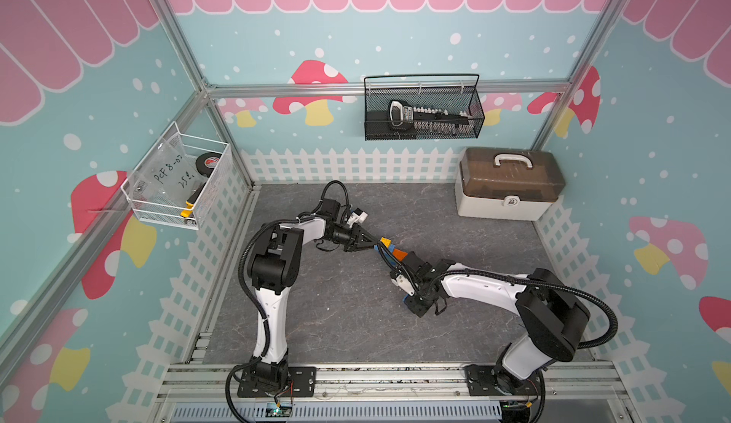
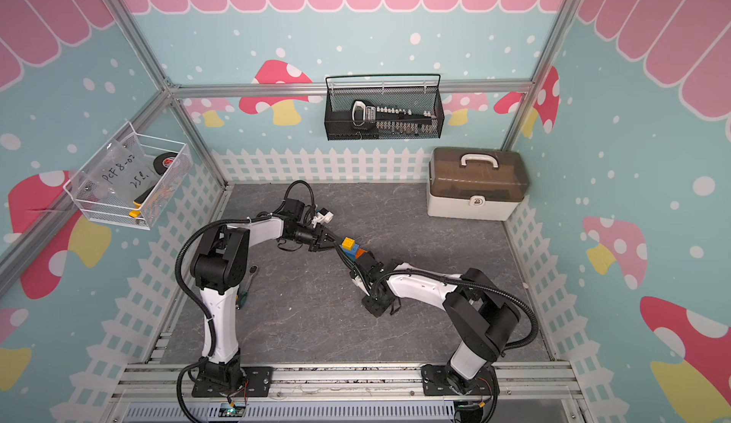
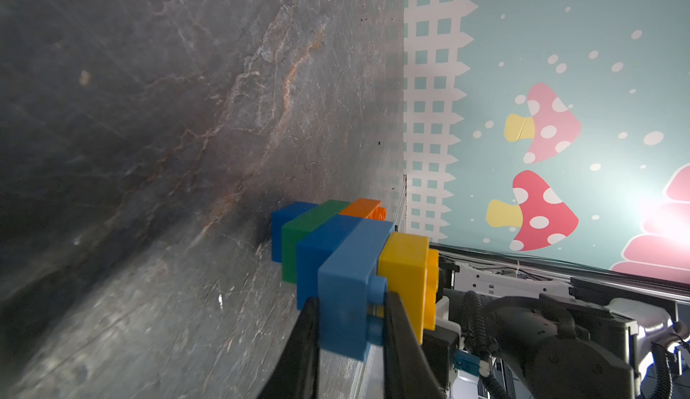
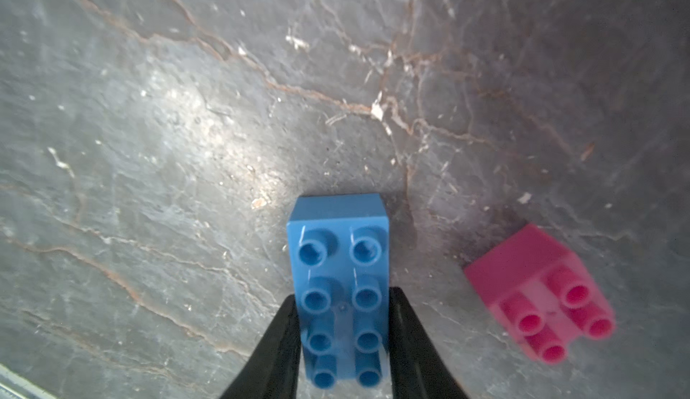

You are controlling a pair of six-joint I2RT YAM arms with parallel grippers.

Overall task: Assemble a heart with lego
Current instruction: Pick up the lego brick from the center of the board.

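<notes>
My left gripper [image 3: 351, 300] is shut on the light blue brick at one end of the partly built heart [image 3: 336, 236], which it holds just above the grey mat. The heart's rows are dark blue, green [image 3: 310, 225], blue and light blue, with an orange brick [image 3: 362, 207] and a yellow brick [image 3: 403, 262] on top. In both top views the heart [image 1: 385, 243] [image 2: 350, 245] hangs between the two arms. My right gripper [image 4: 343, 296] is shut on a long light blue lego brick [image 4: 338, 244] on the mat. A pink brick [image 4: 537, 289] lies loose beside it.
A cream toolbox with a brown lid [image 1: 508, 181] stands at the back right of the mat [image 1: 336, 314]. A black wire basket [image 1: 423, 108] and a white one [image 1: 178, 179] hang on the walls. Hand tools [image 2: 253, 272] lie by the left arm.
</notes>
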